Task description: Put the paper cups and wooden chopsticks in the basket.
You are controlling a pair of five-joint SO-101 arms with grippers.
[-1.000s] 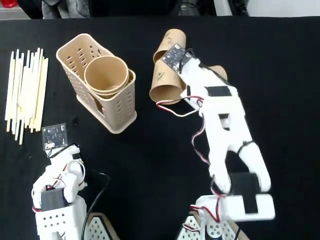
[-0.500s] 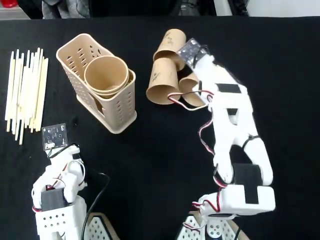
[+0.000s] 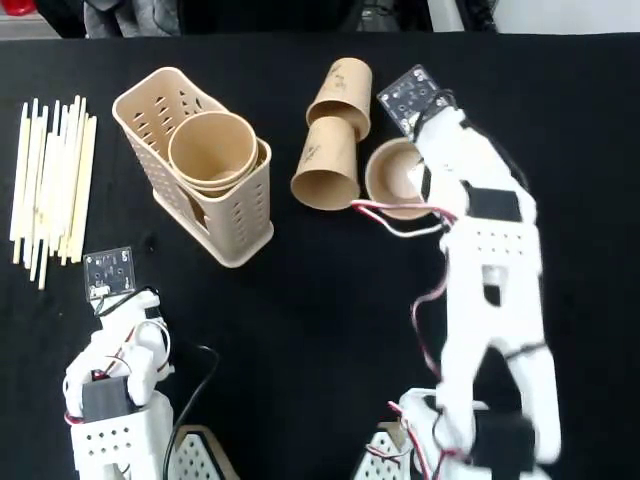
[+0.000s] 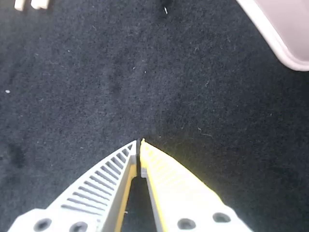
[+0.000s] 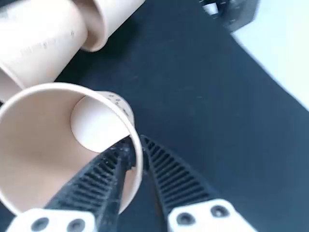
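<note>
My right gripper [image 5: 133,142] is shut on the rim of a paper cup [image 5: 58,140], one finger inside and one outside. From above, this cup [image 3: 393,178] shows its open mouth and my right gripper [image 3: 424,180] is on its right side. Two more paper cups [image 3: 340,90] [image 3: 327,172] lie on their sides just left of it. The beige basket [image 3: 240,225] stands left of centre with stacked cups [image 3: 212,150] inside. Wooden chopsticks [image 3: 50,185] lie in a bundle at the far left. My left gripper [image 4: 140,143] is shut and holds nothing above the black cloth.
A corner of the basket [image 4: 285,34] and some chopstick ends [image 4: 31,5] lie beyond my left gripper. The left arm [image 3: 115,340] is folded at the front left. Black cloth covers the table, with open room between the arms and at the right.
My right arm has swung to the right with the cup in its grip, drawing it away from the two lying cups and turning its mouth upward. The left arm has not moved.
</note>
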